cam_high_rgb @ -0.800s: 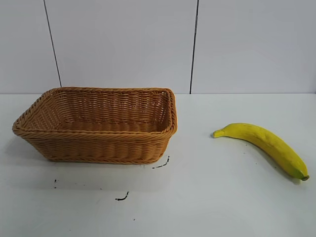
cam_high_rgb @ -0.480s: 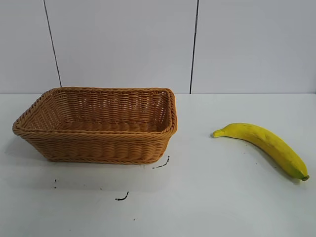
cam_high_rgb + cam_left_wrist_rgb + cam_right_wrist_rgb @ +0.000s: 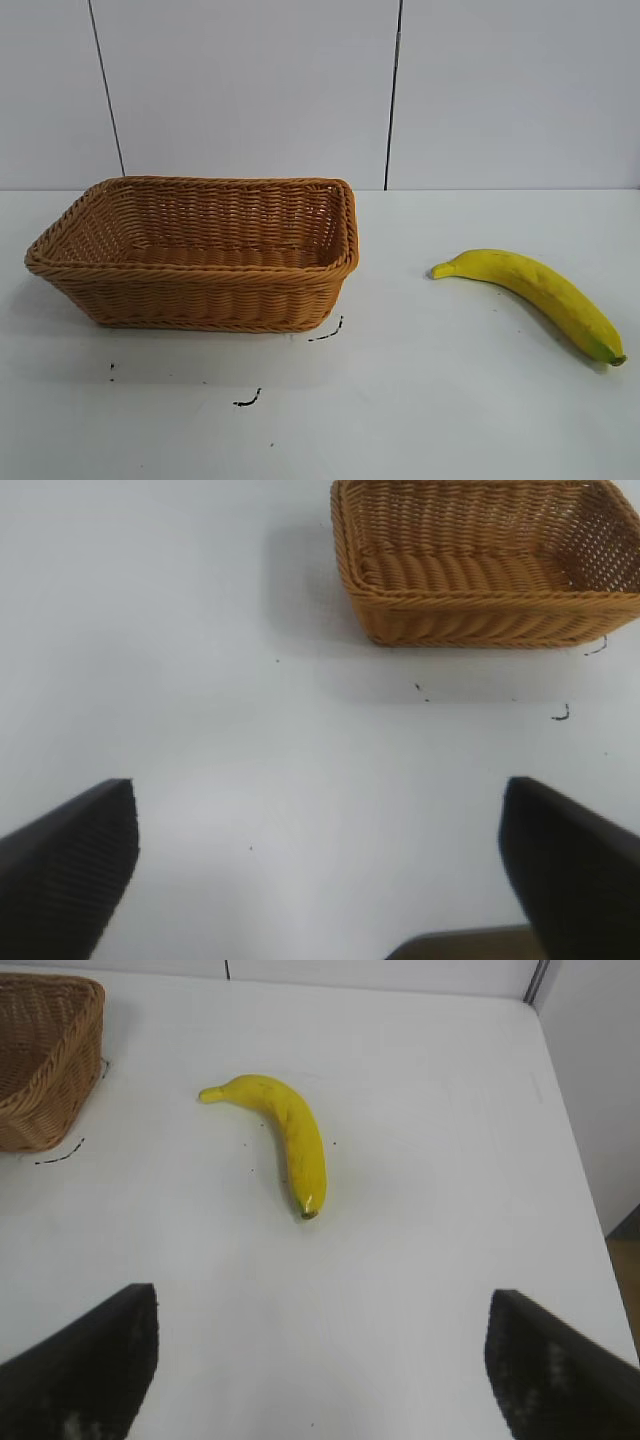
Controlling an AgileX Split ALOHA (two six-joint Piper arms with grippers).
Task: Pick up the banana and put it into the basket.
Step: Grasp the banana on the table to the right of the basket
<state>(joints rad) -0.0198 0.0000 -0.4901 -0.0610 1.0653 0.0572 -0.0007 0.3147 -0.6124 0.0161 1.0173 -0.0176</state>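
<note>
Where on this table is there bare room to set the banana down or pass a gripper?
Bare table lies between the basket and the banana, and across the near side apart from small dark marks. The basket's inside looks empty. Both grippers, left and right, hang open over bare table. Nothing is crowded.

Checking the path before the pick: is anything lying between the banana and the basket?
Nothing visible. Bare table separates the banana from the basket; only small dark marks lie near the basket. The right gripper is open, well short of the banana.
</note>
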